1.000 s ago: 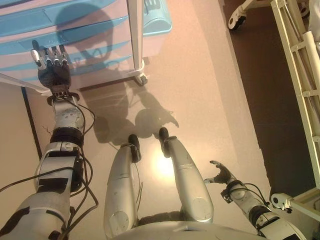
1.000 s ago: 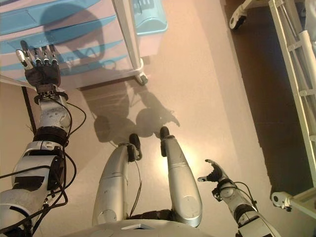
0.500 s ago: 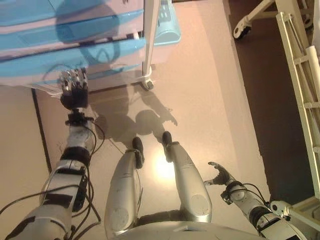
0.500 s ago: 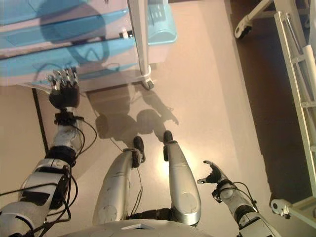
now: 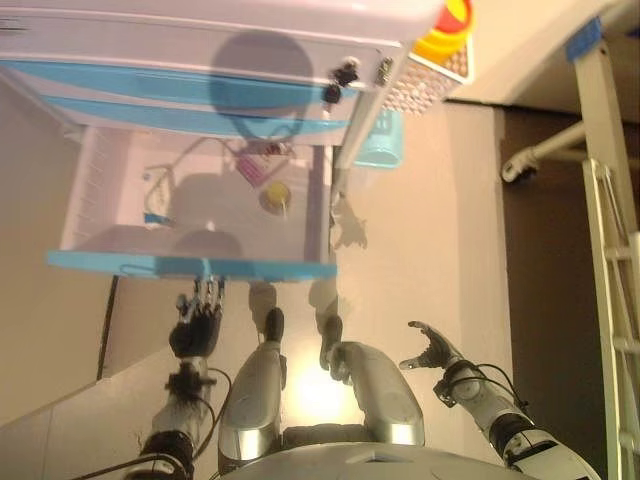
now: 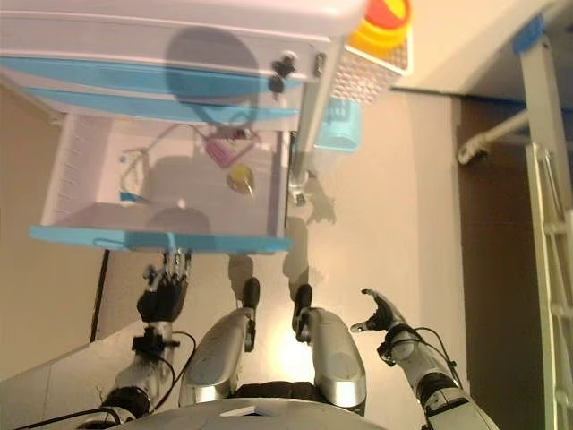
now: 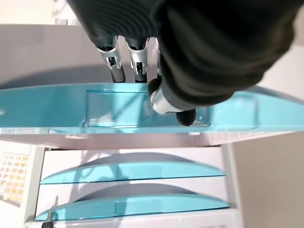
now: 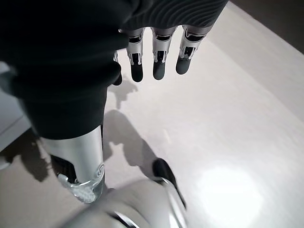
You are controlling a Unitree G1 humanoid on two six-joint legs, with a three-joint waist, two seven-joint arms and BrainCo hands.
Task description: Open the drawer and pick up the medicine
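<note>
Below the white cabinet (image 5: 200,30), a drawer (image 5: 190,265) pulled fully out, its blue front nearest the robot. Inside on the white floor: a pink packet (image 5: 250,168), a small round yellow medicine container (image 5: 275,196) just beside it, a thin blue-tipped item (image 5: 152,217) near the far-left wall. Under the drawer front, left hand (image 5: 197,325) reaching up, fingers against the blue panel from beneath. Seen only from the left wrist: fingertips (image 7: 116,73) tucked behind the upper lip of the blue front, thumb (image 7: 185,116) pressed on its face, so clamped on the front edge; further shown there, two more blue drawer fronts (image 7: 133,171) shut below. Seen only from the head views: drawer contents, yellow-and-red bin (image 5: 445,35) on the cabinet's side, pale blue basket (image 5: 380,140) beneath it. Low at the right, right hand (image 5: 430,350) hanging apart from everything, fingers (image 8: 159,59) loosely spread over bare floor (image 8: 228,109), holding nothing.
</note>
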